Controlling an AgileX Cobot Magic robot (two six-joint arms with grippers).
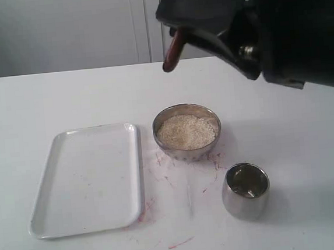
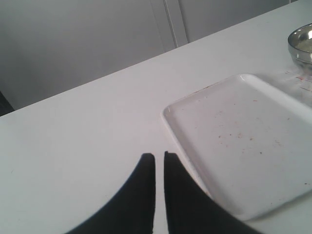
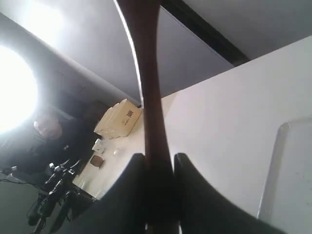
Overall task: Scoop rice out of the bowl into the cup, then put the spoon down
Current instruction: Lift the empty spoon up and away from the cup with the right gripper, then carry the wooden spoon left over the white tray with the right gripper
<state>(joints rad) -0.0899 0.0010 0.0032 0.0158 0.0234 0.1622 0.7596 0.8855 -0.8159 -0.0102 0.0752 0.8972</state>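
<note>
The steel bowl (image 1: 188,152) stands mid-table, filled with off-white rice (image 1: 186,131). The shiny cup (image 1: 246,190) stands in front of it to the right, with no rice visible inside. High above the bowl my right gripper (image 1: 182,34) is shut on the dark reddish-brown spoon (image 1: 172,53), whose tip hangs down. In the right wrist view the spoon's handle (image 3: 148,92) runs up from between the fingers of my right gripper (image 3: 158,158). My left gripper (image 2: 159,156) is partly open and empty over the bare table beside the tray. The bowl's rim (image 2: 301,43) shows at the edge of that view.
A white rectangular tray (image 1: 87,177) (image 2: 243,141) lies left of the bowl. Reddish smears (image 1: 172,183) mark the table around the bowl. The large dark right arm (image 1: 287,27) fills the upper right of the exterior view. A wall stands behind the table.
</note>
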